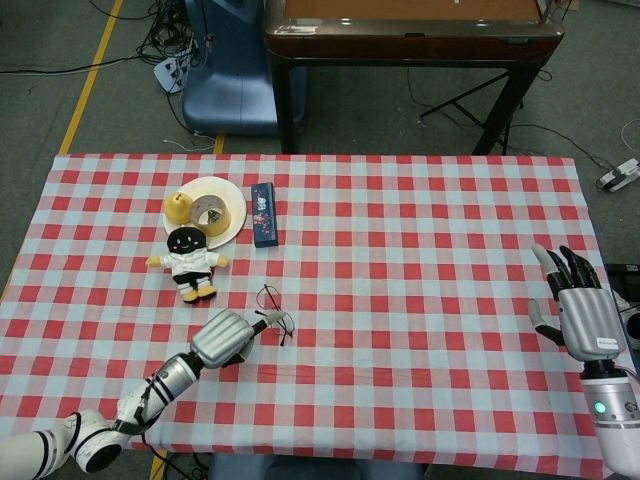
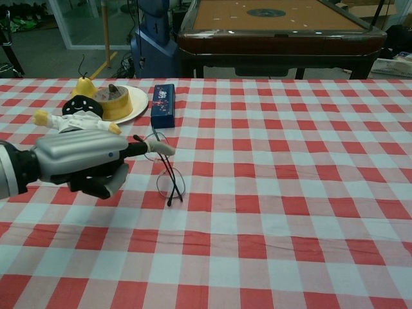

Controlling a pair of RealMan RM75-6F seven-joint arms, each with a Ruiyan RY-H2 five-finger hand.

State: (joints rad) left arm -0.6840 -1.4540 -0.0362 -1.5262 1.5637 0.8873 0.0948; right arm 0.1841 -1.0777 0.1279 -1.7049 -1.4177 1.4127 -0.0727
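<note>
A pair of thin wire glasses [image 1: 274, 322] [image 2: 169, 178] lies on the red-and-white checked tablecloth [image 1: 420, 260], front left of centre. My left hand [image 1: 222, 338] [image 2: 80, 161] is right at them, most fingers curled in and one stretched out, its tip [image 2: 164, 149] touching the frame. One temple arm sticks out slantwise toward the front. My right hand [image 1: 584, 314] hovers at the table's right edge, fingers spread, holding nothing; the chest view does not show it.
A black-headed doll [image 1: 188, 256] [image 2: 77, 116] lies behind the left hand. Further back a white plate [image 1: 236, 205] [image 2: 138, 103] carries a pear [image 1: 179, 206] and a tape roll [image 1: 210, 212]. A blue box [image 1: 263, 213] [image 2: 163, 105] lies beside it. A dark wooden table [image 1: 410, 30] stands beyond.
</note>
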